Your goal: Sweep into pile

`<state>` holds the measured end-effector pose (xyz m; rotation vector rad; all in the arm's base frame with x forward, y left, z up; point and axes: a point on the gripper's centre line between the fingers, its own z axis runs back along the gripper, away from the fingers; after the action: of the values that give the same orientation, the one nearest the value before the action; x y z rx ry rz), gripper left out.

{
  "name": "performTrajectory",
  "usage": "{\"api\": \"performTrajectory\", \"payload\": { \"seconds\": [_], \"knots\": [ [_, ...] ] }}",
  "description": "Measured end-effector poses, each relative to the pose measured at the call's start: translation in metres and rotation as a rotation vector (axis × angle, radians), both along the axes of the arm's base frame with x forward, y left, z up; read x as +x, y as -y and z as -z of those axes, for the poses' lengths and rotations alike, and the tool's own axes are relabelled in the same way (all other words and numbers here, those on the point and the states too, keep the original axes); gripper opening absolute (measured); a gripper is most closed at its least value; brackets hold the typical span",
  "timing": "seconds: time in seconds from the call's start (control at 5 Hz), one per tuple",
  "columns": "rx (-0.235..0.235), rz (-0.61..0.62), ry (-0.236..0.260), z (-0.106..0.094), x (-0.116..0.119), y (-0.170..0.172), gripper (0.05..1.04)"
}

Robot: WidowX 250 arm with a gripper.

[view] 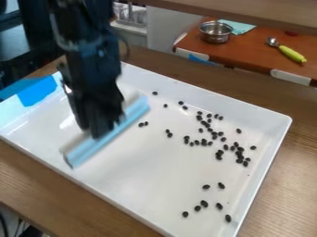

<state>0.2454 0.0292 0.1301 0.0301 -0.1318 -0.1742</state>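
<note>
Wooden table (37,183) supporting white tray (130,183), raised walls containing loose black beans (204,123). Gripper (104,130) pinching blue-edged squeegee (93,149) toward tray's left, long blade facing beans scattering mostly rightward, presumably favoring broad gathering per sweep.

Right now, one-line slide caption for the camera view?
Black gripper at a blue-edged squeegee in a white tray, dark beans scattered mostly toward the view's right.

- Gripper (104,130) over the white tray (133,185)
- Blue-edged sweeper (93,151) at its tip
- Black beans (204,203) scattered to the gripper's right
- Metal pot (216,33) and green-handled spoon (291,54) well beyond it, upper right
</note>
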Motion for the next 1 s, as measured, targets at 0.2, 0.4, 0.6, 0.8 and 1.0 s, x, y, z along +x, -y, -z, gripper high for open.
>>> {"api": "performTrajectory", "payload": {
  "seconds": [0.2, 0.4, 0.6, 0.8, 1.0],
  "knots": [
    [0.028, -0.053, -0.028, 0.003, 0.026, -0.020, 0.320],
    [0.069, -0.137, -0.069, 0.016, 0.057, -0.034, 0.320],
    [0.093, -0.219, -0.084, 0.025, 0.086, -0.044, 0.320],
    [0.118, -0.255, -0.091, 0.032, 0.105, -0.050, 0.320],
    [0.144, -0.278, -0.098, 0.039, 0.114, -0.053, 0.320]
  ]
}}
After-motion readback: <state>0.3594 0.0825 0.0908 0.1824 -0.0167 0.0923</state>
